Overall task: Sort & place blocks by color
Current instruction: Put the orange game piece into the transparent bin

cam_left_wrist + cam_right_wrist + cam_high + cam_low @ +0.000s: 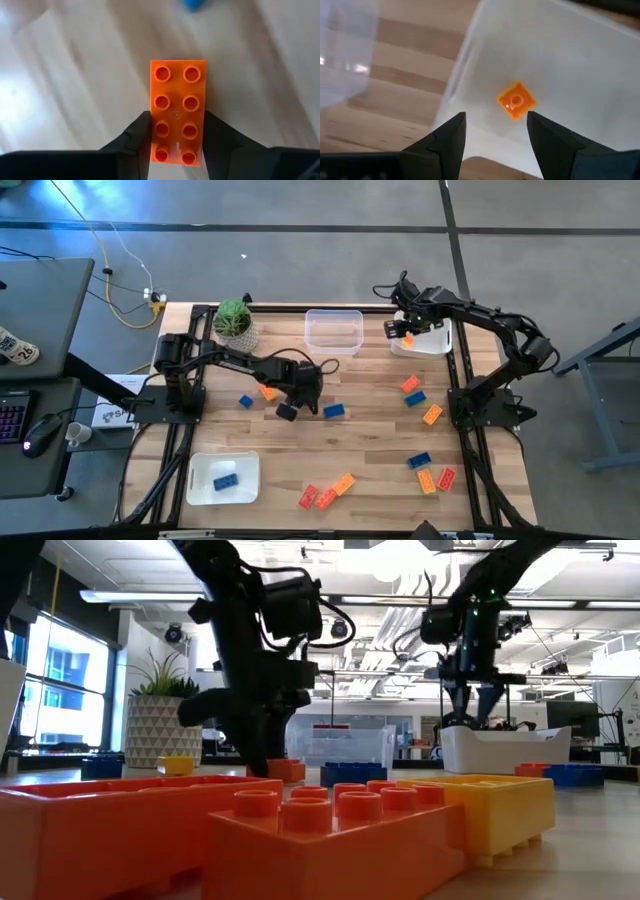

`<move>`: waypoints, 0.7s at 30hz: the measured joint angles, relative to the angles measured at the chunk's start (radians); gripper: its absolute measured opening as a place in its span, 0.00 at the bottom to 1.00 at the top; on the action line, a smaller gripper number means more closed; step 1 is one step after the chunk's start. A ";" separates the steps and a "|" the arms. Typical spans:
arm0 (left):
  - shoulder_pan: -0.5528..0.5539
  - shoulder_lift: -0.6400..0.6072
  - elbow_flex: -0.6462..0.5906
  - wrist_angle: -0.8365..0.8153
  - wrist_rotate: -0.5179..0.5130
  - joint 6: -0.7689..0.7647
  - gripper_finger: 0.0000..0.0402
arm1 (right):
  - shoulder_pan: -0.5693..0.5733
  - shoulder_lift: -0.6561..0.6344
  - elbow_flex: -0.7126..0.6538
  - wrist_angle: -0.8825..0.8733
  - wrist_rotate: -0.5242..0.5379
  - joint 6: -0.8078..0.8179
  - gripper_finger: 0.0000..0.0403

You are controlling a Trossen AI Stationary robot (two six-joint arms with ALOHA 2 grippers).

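- Near the front left corner of the bench (360, 450), a white tray (200, 490) holds one blue block (224, 480); it looks like the blue bin.
- The plant (234, 322) stands at the back left, apart from the sorting.
- The left claw (176, 132) is low over the bench middle, its fingers (137, 132) pinching the long sides of a red brick (177, 110) lying studs up on the wood, probably a grip for lifting it to the clear tub.
- A clear tub (333, 330) sits at the back centre, nothing visible in it; I guess it awaits the reds.
- Loose blocks lie scattered right of centre and along the front: a blue one (334, 411) just beside the left claw, red and orange ones (326, 493) near the front edge.
- The right claw (496, 131) hangs spread over a white bin (580, 70) at the back right, holding nothing; a small orange block (516, 100) lies inside, below it, so orange likely goes here.
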 joint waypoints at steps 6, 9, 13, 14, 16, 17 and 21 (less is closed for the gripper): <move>0.070 0.003 0.067 -0.059 0.009 -0.140 0.27 | 0.051 -0.001 0.098 -0.042 0.001 -0.047 0.49; 0.104 0.003 0.117 -0.094 0.016 -0.205 0.27 | 0.085 -0.001 0.133 -0.047 0.001 -0.053 0.49; 0.144 0.001 0.174 -0.096 0.012 -0.259 0.27 | 0.127 -0.001 0.161 -0.047 0.001 -0.064 0.49; 0.153 0.001 0.190 -0.097 0.012 -0.265 0.27 | 0.136 -0.001 0.166 -0.047 0.001 -0.071 0.49; 0.168 0.000 0.218 -0.088 0.013 -0.279 0.27 | 0.152 -0.001 0.169 -0.045 0.001 -0.080 0.49; 0.177 0.000 0.231 -0.085 0.014 -0.281 0.27 | 0.160 -0.001 0.169 -0.044 0.000 -0.085 0.49; 0.220 -0.001 0.274 -0.037 0.004 -0.320 0.27 | 0.179 -0.001 0.169 -0.044 0.001 -0.106 0.49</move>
